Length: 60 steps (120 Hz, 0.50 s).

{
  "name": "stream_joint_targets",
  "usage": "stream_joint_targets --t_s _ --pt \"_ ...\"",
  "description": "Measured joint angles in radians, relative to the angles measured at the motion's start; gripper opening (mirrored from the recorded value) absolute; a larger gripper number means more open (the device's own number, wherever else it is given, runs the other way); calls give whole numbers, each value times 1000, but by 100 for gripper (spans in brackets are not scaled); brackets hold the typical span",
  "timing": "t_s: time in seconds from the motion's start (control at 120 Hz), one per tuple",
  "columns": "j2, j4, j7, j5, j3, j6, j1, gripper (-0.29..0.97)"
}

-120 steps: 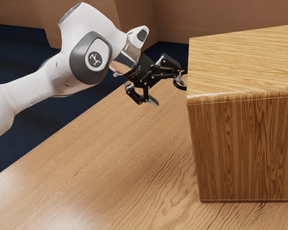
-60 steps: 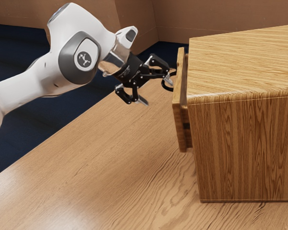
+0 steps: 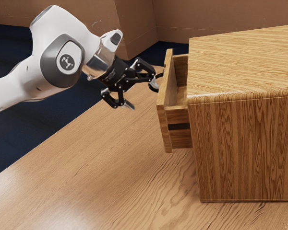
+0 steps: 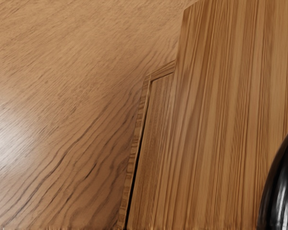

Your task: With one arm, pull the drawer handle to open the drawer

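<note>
You see a glossy wood-grain counter [image 3: 110,172], with dark blue floor [image 3: 19,43] and brown walls [image 3: 206,17] behind. The striped-wood cabinet [image 3: 240,143] runs off the exterior view's right. Its top drawer [image 3: 170,103] stands partly out, its front hiding most of the rounded black handle [image 4: 281,191]. The gripper [image 3: 140,95] is spread, 1 finger at the handle.

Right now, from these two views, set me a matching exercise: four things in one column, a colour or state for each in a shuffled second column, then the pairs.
Things:
1. drawer
2. end effector
3. arm
4. floor

Colour or state:
A. dark blue
B. partly pulled out
C. white
D. black

Pairs: 1-B, 2-D, 3-C, 4-A
</note>
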Motion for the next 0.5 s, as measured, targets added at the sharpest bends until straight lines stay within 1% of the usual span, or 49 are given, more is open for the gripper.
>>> stream_joint_targets --t_s 0.058,0.283,0.5 --pt "-12 -14 0 -1 -9 0 16 68" --pt "-59 -67 1 1 21 -6 21 68" --pt "-102 -111 0 27 73 -9 -12 68"
